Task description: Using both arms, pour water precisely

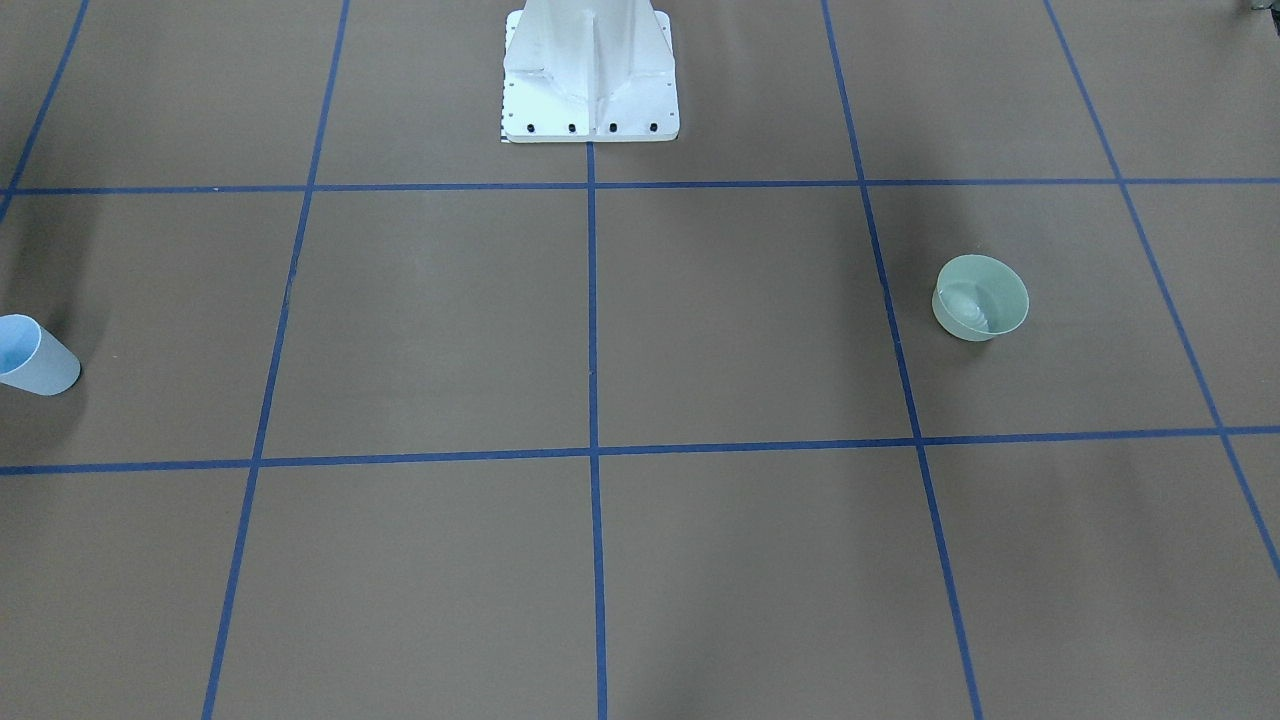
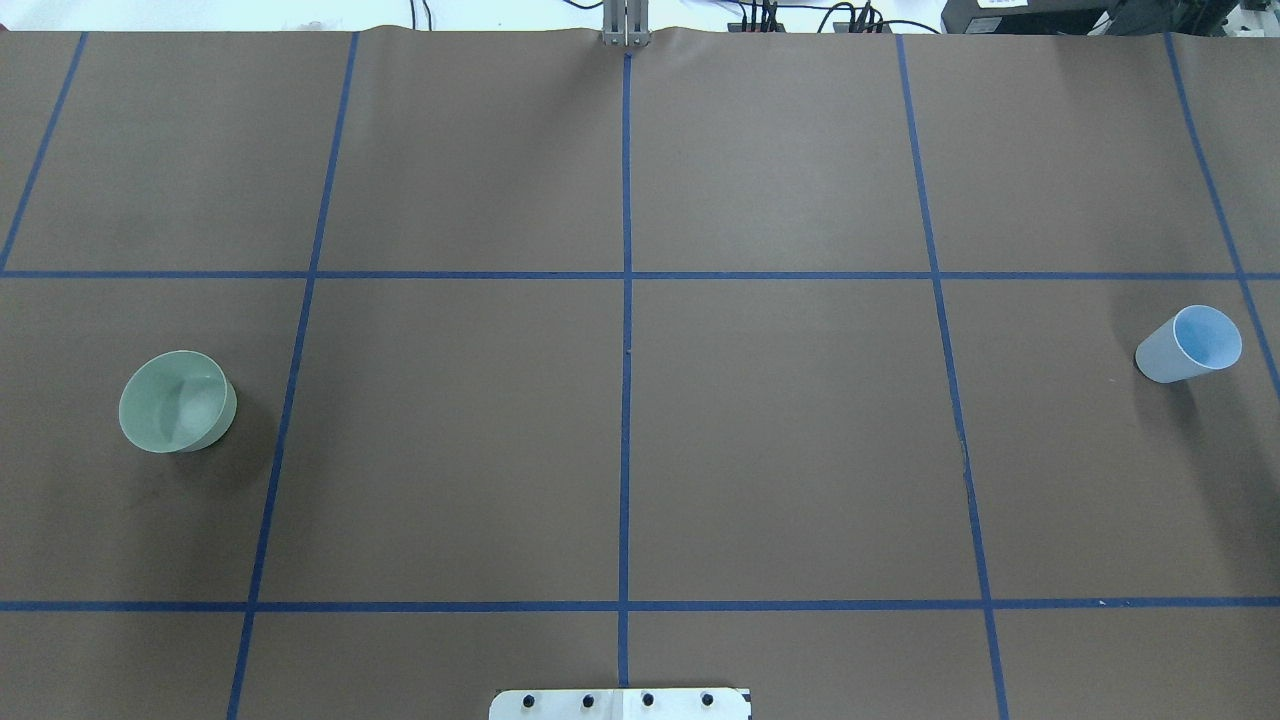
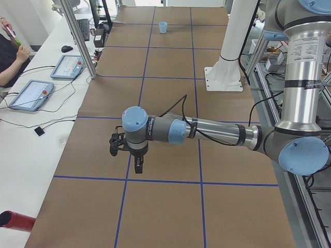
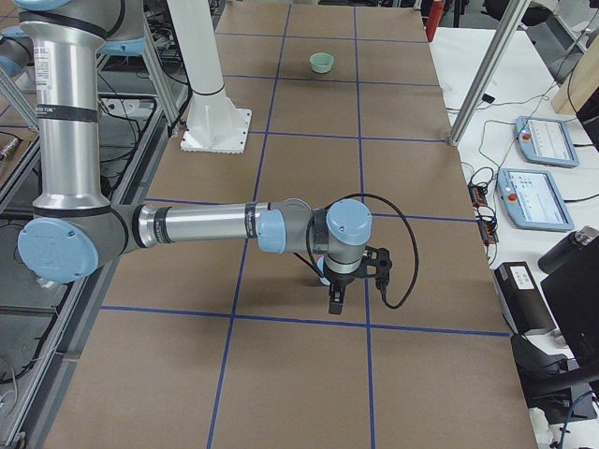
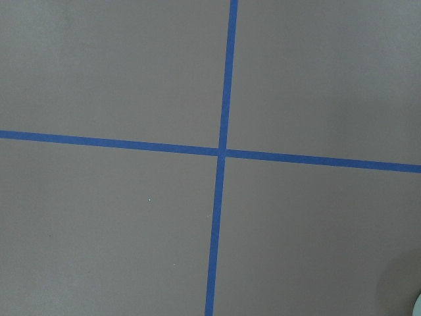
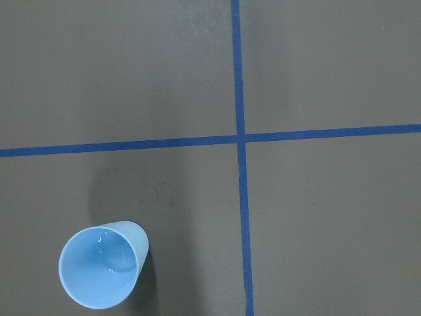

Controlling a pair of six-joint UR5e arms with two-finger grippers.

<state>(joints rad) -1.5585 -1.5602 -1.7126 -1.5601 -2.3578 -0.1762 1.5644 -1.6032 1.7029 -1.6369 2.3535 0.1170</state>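
A light-blue cup [image 2: 1190,343] stands upright at the table's right end, also seen as the cup [image 1: 35,355]. In the right wrist view the cup [image 6: 102,266] lies below, at lower left, with a wet glint inside. A pale-green bowl [image 2: 177,401] sits at the left end, seen too as the bowl [image 1: 980,297]. My left arm [image 3: 217,133] reaches over the table, its gripper [image 3: 138,168] pointing down. My right arm [image 4: 197,224] does likewise, its gripper [image 4: 335,301] above the cup's spot. Both grippers show only in the side views, so I cannot tell whether they are open or shut.
The white pedestal [image 1: 590,75] is bolted at the robot's side of the table. Blue tape lines [image 2: 626,300] grid the brown surface. A side bench holds control tablets [image 3: 31,95] with a seated person [image 3: 8,57] and a red cylinder [image 3: 15,219].
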